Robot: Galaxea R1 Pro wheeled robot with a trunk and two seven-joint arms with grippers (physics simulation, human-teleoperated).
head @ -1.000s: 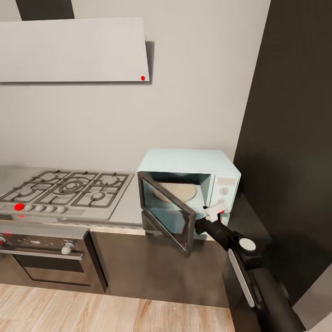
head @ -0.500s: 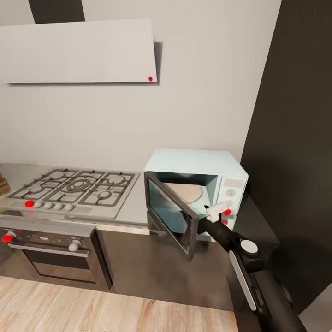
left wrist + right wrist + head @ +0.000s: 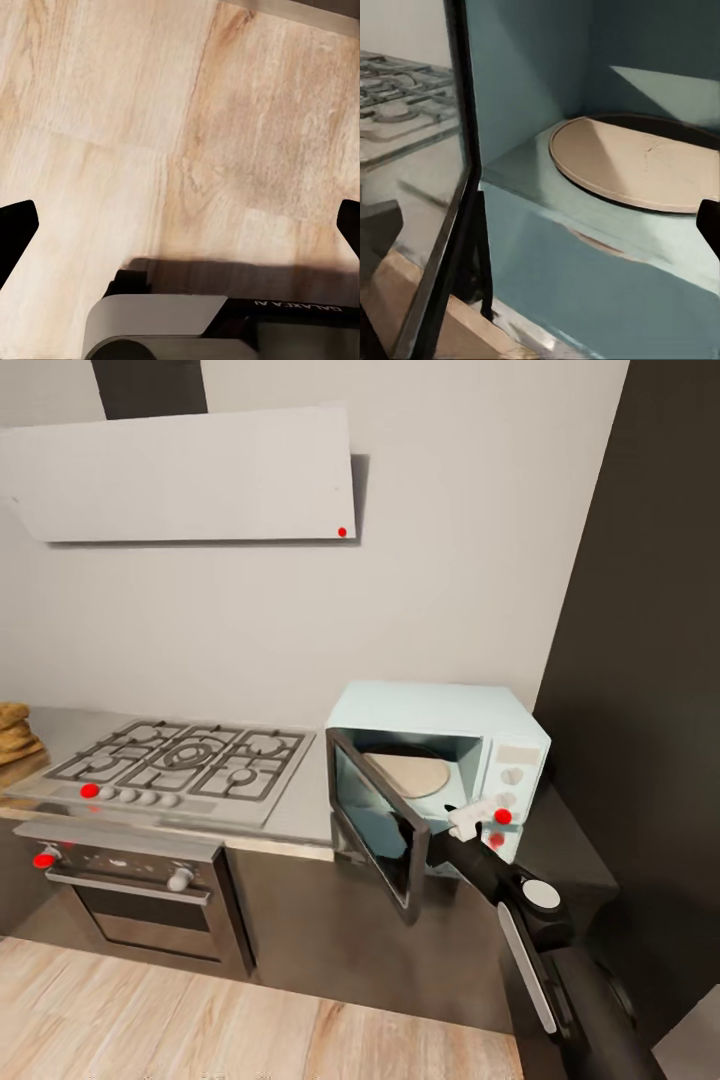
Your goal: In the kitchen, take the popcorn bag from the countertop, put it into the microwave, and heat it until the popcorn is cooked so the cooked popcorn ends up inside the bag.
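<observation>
Found the soft tan-brown popcorn bag (image 3: 12,732), as judged from its colour, only at the far left end of the grey brushed-metal countertop (image 3: 300,812), cut by the picture's edge and well apart from the small pale-blue microwave (image 3: 440,710) at the right end. Not yet picked up, so the task was at an early step.

Saw the dark glass door (image 3: 380,830) swung open, and the round beige turntable plate (image 3: 637,161) bare inside. Kept the right gripper (image 3: 470,818) just before the opening, fingers wide apart, holding nothing. Held the left gripper (image 3: 180,217) wide open too, over the pale wood floor (image 3: 150,112).

Compared with a second ago: whole view turned left, not the things. Brought the bag into view beyond the steel gas hob (image 3: 185,755).
</observation>
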